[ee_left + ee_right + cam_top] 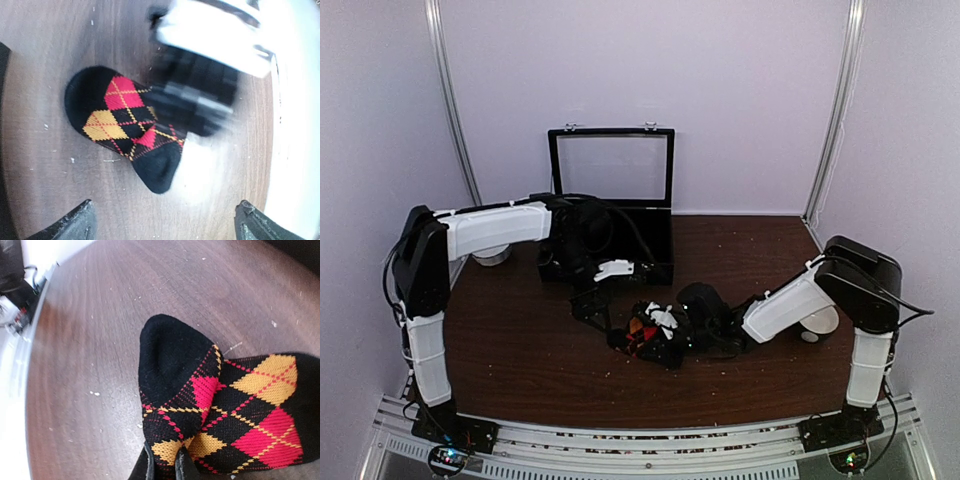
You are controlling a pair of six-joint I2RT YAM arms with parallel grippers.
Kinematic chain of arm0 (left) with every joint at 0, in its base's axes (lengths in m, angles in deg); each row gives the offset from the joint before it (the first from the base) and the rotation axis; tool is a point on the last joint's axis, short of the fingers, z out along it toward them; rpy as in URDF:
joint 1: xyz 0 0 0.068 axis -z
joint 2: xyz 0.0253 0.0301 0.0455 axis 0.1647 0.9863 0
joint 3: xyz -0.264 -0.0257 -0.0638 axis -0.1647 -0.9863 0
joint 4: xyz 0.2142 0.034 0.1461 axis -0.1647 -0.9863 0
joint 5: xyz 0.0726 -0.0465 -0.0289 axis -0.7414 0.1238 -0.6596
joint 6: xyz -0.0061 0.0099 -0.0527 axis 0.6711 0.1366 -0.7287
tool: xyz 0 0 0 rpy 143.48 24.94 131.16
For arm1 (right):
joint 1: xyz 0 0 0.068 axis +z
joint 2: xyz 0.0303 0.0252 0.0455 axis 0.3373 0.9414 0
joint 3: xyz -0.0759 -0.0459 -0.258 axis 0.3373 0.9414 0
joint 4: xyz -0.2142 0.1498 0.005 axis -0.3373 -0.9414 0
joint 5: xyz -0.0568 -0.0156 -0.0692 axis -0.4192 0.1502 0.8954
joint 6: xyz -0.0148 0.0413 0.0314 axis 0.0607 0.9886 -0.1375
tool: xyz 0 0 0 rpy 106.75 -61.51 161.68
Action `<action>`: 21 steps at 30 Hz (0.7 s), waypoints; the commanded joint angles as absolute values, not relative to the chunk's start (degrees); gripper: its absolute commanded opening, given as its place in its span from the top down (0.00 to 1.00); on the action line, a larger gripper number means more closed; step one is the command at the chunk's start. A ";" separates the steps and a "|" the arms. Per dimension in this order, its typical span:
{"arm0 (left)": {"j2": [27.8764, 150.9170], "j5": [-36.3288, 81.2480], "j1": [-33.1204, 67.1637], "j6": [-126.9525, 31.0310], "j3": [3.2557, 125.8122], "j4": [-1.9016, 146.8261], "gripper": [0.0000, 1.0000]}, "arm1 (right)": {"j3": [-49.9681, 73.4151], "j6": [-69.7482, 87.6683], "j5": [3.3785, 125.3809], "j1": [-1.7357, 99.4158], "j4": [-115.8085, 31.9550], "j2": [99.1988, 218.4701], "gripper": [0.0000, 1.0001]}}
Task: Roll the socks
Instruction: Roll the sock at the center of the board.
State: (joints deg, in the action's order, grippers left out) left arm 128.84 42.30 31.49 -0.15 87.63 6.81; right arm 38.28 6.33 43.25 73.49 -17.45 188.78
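1. The table (pixel 520 340) is dark brown wood, and it carries everything else
2. A black case (pixel 658 245) stands at the far side of the table with its clear-paned lid raised upright
3. The left arm (pixel 495 228) reaches from the near left corner across to the middle of the table, ending just in front of the case
4. The right arm (pixel 785 305) stretches low from the near right corner toward the middle of the table
5. The argyle sock (pixel 120 120), black with red and orange diamonds, lies on the bare wood at the middle of the table, in front of the case; it is folded over itself, one layer lying on the other, with a plain black rounded end pointing toward the left wrist camera
6. The right tool (pixel 165 467) is clenched on the argyle sock, its two fingers drawn close together with a fold of patterned fabric pinched between them; in the left wrist view it is a blur over the far end of the sock
7. The left tool (pixel 167 225) is released, its fingers (pixel 75 222) spread wide with only bare wood between them, near the sock but not touching it
8. Pale specks (pixel 93 393) are scattered over the wood around the sock
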 commanded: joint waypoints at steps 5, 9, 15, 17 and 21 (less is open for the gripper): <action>126.66 40.63 35.30 7.44 78.99 16.86 0.02 | 41.45 25.86 31.74 68.53 -18.55 196.50 0.96; 129.58 35.97 37.27 9.44 79.58 18.32 0.02 | 42.71 27.48 30.80 67.33 -17.55 197.47 0.96; 132.46 34.77 37.64 11.04 83.11 19.73 0.03 | 42.34 28.53 29.36 66.77 -18.62 199.69 0.96; 133.50 33.79 38.08 12.20 83.76 19.73 0.04 | 42.30 29.40 29.02 66.47 -18.21 200.22 0.95; 136.03 31.59 38.42 13.18 85.08 19.69 0.12 | 41.89 29.99 28.01 65.94 -17.64 200.67 0.95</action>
